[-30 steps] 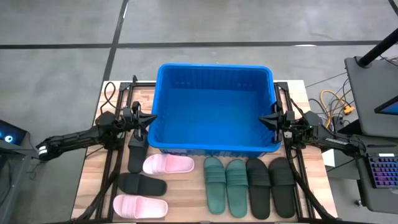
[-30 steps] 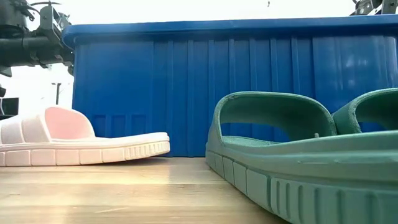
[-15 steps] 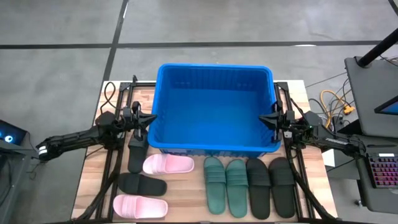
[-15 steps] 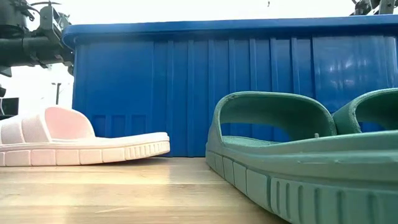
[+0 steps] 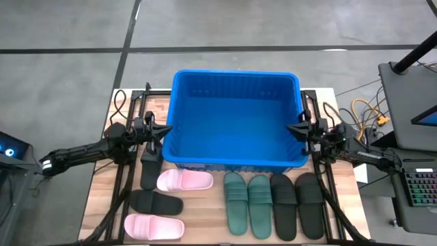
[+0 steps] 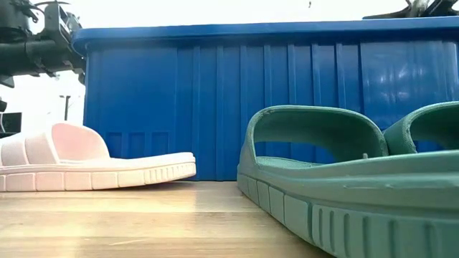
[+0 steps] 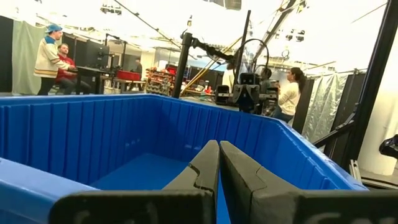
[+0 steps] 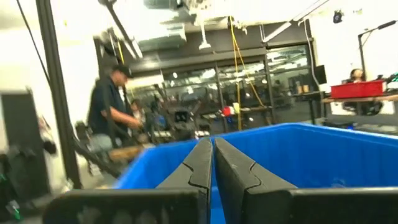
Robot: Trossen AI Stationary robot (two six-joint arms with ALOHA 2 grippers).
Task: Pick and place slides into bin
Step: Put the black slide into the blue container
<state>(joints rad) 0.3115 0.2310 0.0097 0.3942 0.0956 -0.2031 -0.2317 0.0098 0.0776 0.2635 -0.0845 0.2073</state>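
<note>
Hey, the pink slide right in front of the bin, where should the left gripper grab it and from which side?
Grip the wide strap of the pink slide, coming straight down from above. It lies sole-down on the table, heel pointing toward the green slides, and its strap arches clear of the footbed, leaving a gap for one finger. The left gripper, shut beside the bin, would probably need to open first.

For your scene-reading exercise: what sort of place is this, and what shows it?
Probably a robotics lab or workshop: a wooden table with two robot arms beside a blue bin, people at benches, and hanging cables behind.
</note>
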